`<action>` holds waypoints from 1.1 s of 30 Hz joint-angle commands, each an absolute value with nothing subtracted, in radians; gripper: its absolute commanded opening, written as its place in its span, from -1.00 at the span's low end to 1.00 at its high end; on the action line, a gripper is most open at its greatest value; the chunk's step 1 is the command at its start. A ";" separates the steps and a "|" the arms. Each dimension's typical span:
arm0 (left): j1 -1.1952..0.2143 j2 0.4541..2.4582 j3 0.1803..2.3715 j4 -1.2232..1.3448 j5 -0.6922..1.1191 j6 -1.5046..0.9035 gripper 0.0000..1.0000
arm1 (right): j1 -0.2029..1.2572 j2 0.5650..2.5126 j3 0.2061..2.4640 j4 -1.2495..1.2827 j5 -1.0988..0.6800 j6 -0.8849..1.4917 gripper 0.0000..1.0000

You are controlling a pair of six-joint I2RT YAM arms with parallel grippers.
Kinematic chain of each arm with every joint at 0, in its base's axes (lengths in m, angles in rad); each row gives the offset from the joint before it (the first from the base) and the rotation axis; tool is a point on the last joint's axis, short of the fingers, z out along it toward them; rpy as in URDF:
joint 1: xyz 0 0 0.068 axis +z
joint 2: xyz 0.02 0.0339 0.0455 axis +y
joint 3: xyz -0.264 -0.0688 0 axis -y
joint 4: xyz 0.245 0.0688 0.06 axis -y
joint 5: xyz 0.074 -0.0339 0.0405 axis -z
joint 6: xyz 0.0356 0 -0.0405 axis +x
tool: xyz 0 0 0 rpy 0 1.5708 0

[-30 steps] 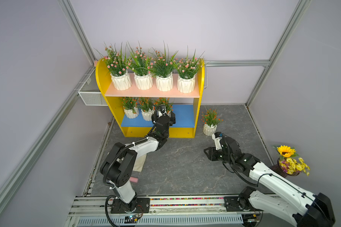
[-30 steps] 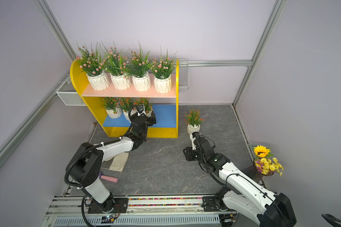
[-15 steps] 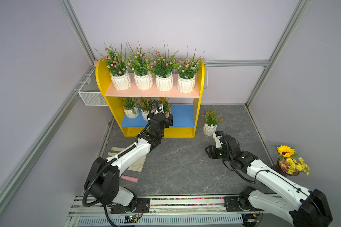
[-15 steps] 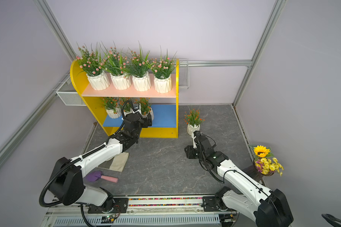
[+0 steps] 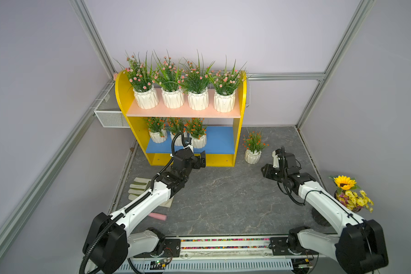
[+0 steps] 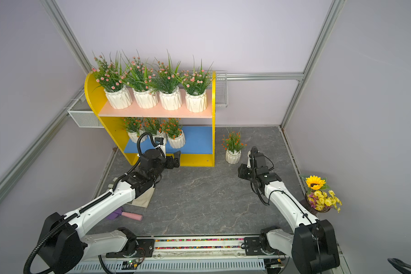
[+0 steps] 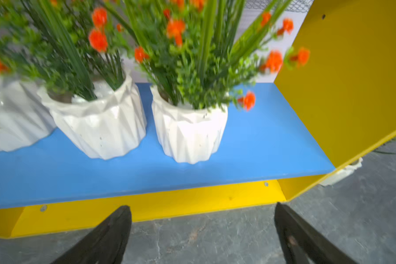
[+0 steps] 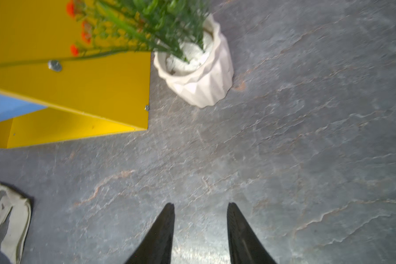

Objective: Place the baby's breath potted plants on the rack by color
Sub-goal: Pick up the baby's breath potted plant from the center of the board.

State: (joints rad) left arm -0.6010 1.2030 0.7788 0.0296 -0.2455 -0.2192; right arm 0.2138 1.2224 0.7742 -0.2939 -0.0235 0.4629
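My right gripper [image 8: 199,206] hovers over the grey marbled surface [image 8: 306,148], jaws parted, nothing between them. Ahead, well apart, one potted plant [image 8: 199,77] with orange-red blossoms stands just beside the yellow rack [image 8: 89,91] corner. A pale glove [image 8: 7,219] lies off to one side.

White arms [image 5: 150,200], black joints [image 5: 105,239], ribbed black cables [image 5: 173,145]

Slate floor [image 5: 223,197] bears rack [image 5: 138,135]; potted plant [image 5: 252,156]; glove [image 5: 138,188].
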 commanded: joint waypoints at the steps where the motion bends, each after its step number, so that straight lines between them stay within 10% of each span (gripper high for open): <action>1: -0.615 1.162 0.712 0.087 -0.146 -0.299 1.00 | 0.161 1.309 0.837 -0.258 -0.037 0.431 -0.21; 33: -0.822 1.200 0.446 0.390 -0.025 -0.288 0.97 | 0.138 1.877 1.281 -0.255 -0.078 0.393 -0.44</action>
State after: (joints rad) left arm -0.8185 1.1870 0.4274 0.3763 -0.0425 -0.2836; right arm 0.1406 1.8576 1.2728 -0.2413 -0.0769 0.4034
